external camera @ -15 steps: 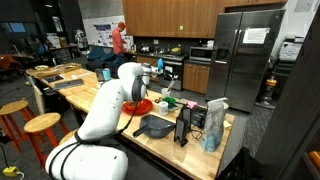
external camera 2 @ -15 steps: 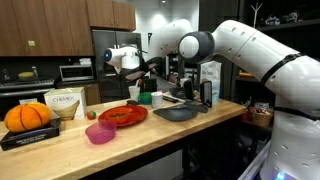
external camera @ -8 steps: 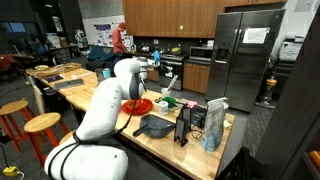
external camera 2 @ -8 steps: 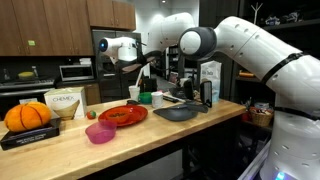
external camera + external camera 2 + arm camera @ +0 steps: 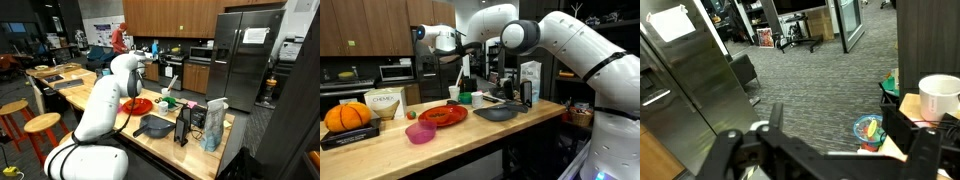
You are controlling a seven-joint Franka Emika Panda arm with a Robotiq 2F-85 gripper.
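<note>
Gripper: the gripper (image 5: 449, 52) hangs high above the wooden counter (image 5: 380, 152) in an exterior view, holding nothing.
Jaws: spread wide, with nothing between them (in the wrist view the fingers (image 5: 728, 145) stand far apart along the lower edge).
Nearest things: a white cup (image 5: 454, 93) stands upright just behind a red plate (image 5: 443, 115), both well below the gripper.
Beside the cup: a green cup (image 5: 465, 97).
Also on the counter: a pink bowl (image 5: 420, 133) in front of the plate, a dark pan (image 5: 498, 113) towards the robot's body, and an orange pumpkin (image 5: 347, 117) at the far end.
</note>
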